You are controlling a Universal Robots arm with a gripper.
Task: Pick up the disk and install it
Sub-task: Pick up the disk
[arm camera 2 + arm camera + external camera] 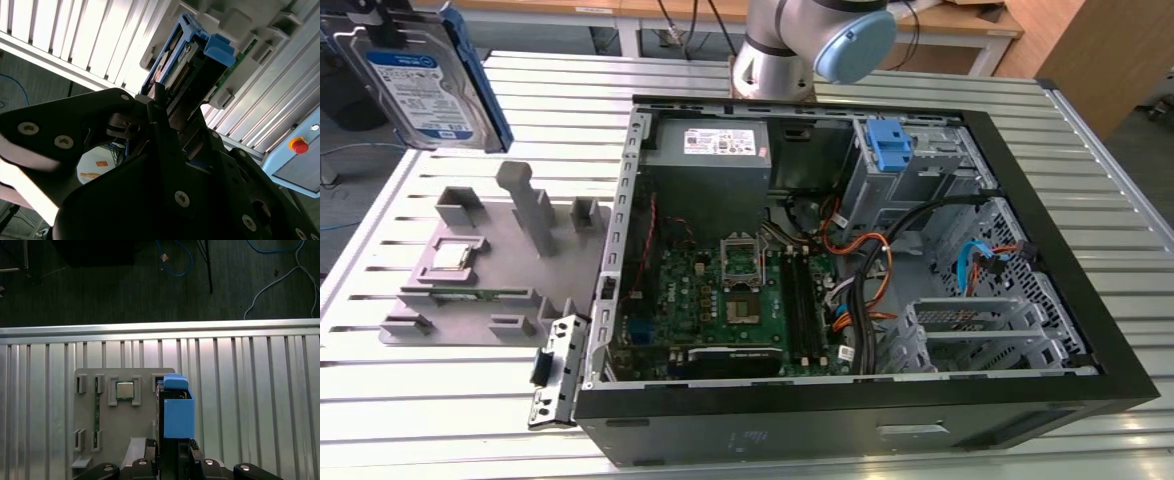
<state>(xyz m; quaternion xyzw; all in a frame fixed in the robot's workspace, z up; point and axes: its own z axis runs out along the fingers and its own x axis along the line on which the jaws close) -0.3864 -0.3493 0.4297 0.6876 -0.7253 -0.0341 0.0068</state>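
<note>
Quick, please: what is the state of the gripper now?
Gripper: shut on the flat rectangular hard drive in a blue plastic carrier.

A robotics lab, shown by the slatted aluminium bench, opened computer case, floor cables and red stop button.

You have one disk in the pincer, one grey tray beneath it carrying one processor chip, and one open computer case.
</note>
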